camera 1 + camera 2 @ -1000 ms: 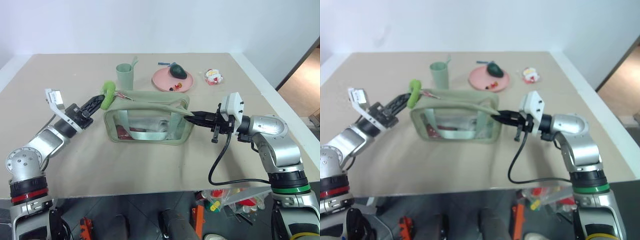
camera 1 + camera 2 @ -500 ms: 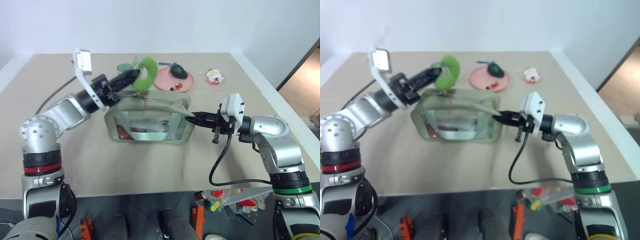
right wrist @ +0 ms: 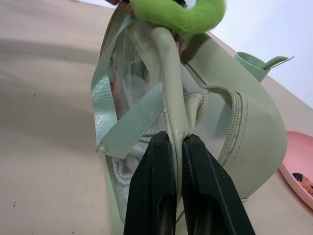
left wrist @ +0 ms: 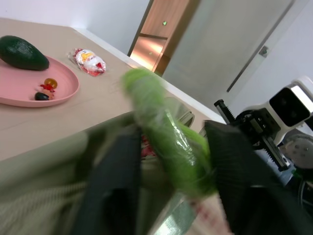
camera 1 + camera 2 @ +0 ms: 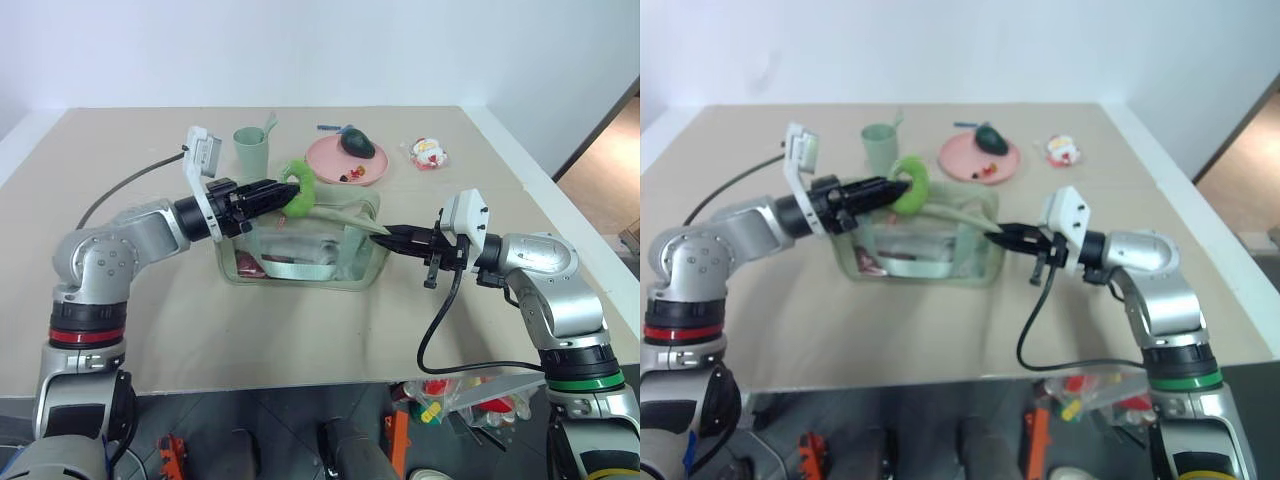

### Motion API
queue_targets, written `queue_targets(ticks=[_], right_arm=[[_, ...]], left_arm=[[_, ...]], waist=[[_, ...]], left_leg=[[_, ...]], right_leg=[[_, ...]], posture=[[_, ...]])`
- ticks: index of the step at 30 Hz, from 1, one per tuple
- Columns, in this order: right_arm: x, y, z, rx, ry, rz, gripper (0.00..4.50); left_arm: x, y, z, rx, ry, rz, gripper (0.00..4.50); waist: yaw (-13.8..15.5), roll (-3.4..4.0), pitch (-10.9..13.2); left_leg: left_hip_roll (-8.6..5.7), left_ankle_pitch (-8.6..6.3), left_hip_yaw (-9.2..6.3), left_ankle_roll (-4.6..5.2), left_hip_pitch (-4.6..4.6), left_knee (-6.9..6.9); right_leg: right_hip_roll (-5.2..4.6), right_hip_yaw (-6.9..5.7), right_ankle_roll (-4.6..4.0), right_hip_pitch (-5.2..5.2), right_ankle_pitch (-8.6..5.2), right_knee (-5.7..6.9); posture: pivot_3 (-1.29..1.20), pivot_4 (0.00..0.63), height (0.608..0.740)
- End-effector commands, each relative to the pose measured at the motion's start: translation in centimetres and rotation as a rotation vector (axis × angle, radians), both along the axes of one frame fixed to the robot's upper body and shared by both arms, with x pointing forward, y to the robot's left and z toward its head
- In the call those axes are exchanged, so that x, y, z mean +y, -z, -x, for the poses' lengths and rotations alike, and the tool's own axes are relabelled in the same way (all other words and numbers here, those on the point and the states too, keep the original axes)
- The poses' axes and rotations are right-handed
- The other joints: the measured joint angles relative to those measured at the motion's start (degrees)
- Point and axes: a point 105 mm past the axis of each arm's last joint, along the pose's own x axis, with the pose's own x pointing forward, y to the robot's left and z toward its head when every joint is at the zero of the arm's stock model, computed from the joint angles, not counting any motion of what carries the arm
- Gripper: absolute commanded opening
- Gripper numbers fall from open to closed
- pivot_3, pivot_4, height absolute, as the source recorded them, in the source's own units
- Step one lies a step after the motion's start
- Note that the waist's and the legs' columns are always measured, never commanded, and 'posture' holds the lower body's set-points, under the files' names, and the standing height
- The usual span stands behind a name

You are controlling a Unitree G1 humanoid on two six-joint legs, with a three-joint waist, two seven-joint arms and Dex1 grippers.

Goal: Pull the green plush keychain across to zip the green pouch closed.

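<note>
The green pouch [image 5: 300, 245] sits near the middle of the table [image 5: 300, 330], long side facing the near edge. The right gripper [image 5: 392, 236] is clenched on the pouch's right end, pinching the pale strap where it joins the end panel; the right wrist view shows both fingers pressed flat against that strap. This grip appears meant to anchor the bag so it does not slide when the zipper is drawn.

The green plush keychain [image 5: 298, 190] stands above the top of the pouch, roughly at mid-length and toward its far side, curled into a loop. The left gripper [image 5: 283, 195] reaches in level from the left. In the left wrist view the plush lies between its two fingers [image 4: 115, 191], and the fingers close on it from either side. I judge the charm to be pinched between them.

Zipper condition: the top seam at the right end shows parted teeth in the right wrist view; the stretch beneath the keychain is hidden by the plush and gripper, but the zipper is not yet fully closed.

Beyond the pouch stand a pale green cup [image 5: 250, 151], a pink plate [image 5: 330, 165] carrying an avocado [image 5: 356, 143], and a small wrapped sweet [image 5: 428, 153] to the right. None obstructs the work.
</note>
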Motion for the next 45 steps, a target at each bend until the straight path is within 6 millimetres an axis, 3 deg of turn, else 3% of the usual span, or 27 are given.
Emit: queue_targets(ticks=[1, 3, 4, 13, 21, 28, 30, 38, 41, 43, 44, 45], right_arm=[[0.0, -0.8, 0.1, -0.037, -0.007, 0.012, 0.0], [0.1, -0.8, 0.1, -0.037, -0.011, 0.013, 0.0], [0.1, -0.7, 0.1, -0.036, -0.013, 0.013, 0.0], [0.3, -0.7, -0.1, -0.034, -0.025, 0.013, 0.0], [0.2, -0.7, -0.1, -0.034, -0.027, 0.017, 0.0], [0.2, -0.7, -0.2, -0.032, -0.028, 0.021, 0.0], [0.3, -0.7, -0.2, -0.032, -0.03, 0.022, 0.0], [0.3, -0.6, -0.1, -0.02, -0.04, 0.027, 0.0], [0.2, -0.8, 0.4, 0.057, -0.057, 0.017, 1.08], [0.1, -1.2, 0.4, 0.04, -0.059, 0.027, 1.89], [0.1, -1.5, 0.5, 0.026, -0.062, 0.037, 1.89], [0.1, -1.9, 0.5, 0.018, -0.063, 0.043, 2.43]], left_arm=[[1.0, -1.9, 1.2, -0.125, 0.008, -0.127, 3.72], [1.7, -2.0, 1.5, -0.145, 0.001, -0.178, 4.37], [2.1, -1.9, 1.7, -0.159, -0.005, -0.216, 4.46], [4.9, -0.7, 3.1, -0.228, -0.099, -0.336, 4.46], [8.3, 1.9, 2.5, -0.315, -0.361, -0.352, 4.46], [7.6, 2.5, 2.5, -0.361, -0.392, -0.296, 4.46], [7.1, 2.4, 2.4, -0.363, -0.388, -0.27, 3.93], [5.7, 2.9, 1.9, -0.348, -0.339, -0.225, 1.1], [5.5, 3.0, 2.1, -0.339, -0.319, -0.222, 0.09], [5.4, 3.2, 2.2, -0.334, -0.314, -0.226, 0.0], [5.4, 3.3, 2.2, -0.331, -0.31, -0.228, 0.0], [5.3, 3.4, 2.2, -0.328, -0.307, -0.23, 0.0]], waist=[[-0.07, 0.0, 0.0], [-0.06, 0.01, 0.0], [-0.05, 0.01, 0.0], [-0.17, 0.02, 0.01], [-0.16, 0.01, 0.01], [-0.06, 0.0, 0.0], [-0.09, 0.0, 0.0], [-0.08, 0.0, 0.0], [-0.05, 0.01, 0.0], [-0.02, 0.01, 0.0], [-0.02, 0.01, 0.0], [-0.02, 0.02, 0.01]], left_leg=[[0.0, 0.0, 0.0, 0.0, 0.01, -0.02], [0.01, 0.0, 0.0, 0.0, 0.01, -0.04], [0.01, 0.0, 0.0, 0.0, 0.01, -0.04], [0.03, 0.0, 0.01, 0.0, 0.0, -0.03], [0.06, 0.0, 0.06, 0.01, 0.01, -0.03], [0.03, 0.0, 0.08, 0.01, 0.03, -0.01], [0.03, 0.0, 0.12, 0.01, 0.03, 0.0], [0.03, 0.0, 0.1, 0.01, 0.03, 0.0], [0.03, 0.0, 0.1, 0.01, 0.02, 0.0], [0.02, 0.0, 0.09, 0.01, 0.01, 0.0], [0.02, 0.0, 0.09, 0.01, 0.01, 0.0], [0.02, 0.0, 0.09, 0.01, 0.01, 0.0]], right_leg=[[0.0, 0.01, 0.0, 0.0, 0.0, -0.01], [0.0, 0.0, 0.0, -0.01, -0.01, -0.01], [0.0, -0.01, 0.0, -0.01, -0.03, 0.0], [-0.03, -0.04, -0.04, -0.03, -0.05, 0.0], [-0.04, 0.01, -0.07, -0.04, -0.07, -0.01], [-0.09, 0.02, -0.1, 0.0, -0.08, 0.0], [-0.09, 0.06, -0.07, 0.0, -0.06, -0.01], [-0.06, 0.04, 0.0, 0.0, -0.01, 0.0], [-0.07, 0.05, 0.01, 0.0, -0.01, 0.0], [-0.07, 0.04, 0.01, 0.0, -0.01, 0.0], [-0.07, 0.04, 0.01, 0.0, -0.01, 0.0], [-0.07, 0.04, 0.01, 0.0, -0.01, 0.0]], posture=[[0.0, 0.15, 0.74], [0.0, 0.15, 0.74], [0.0, 0.15, 0.74], [0.0, 0.15, 0.74], [0.0, 0.15, 0.74], [0.0, 0.15, 0.74], [0.0, 0.15, 0.74], [0.0, 0.15, 0.74], [0.0, 0.15, 0.74], [0.0, 0.15, 0.74], [0.0, 0.15, 0.74], [0.0, 0.15, 0.74]])
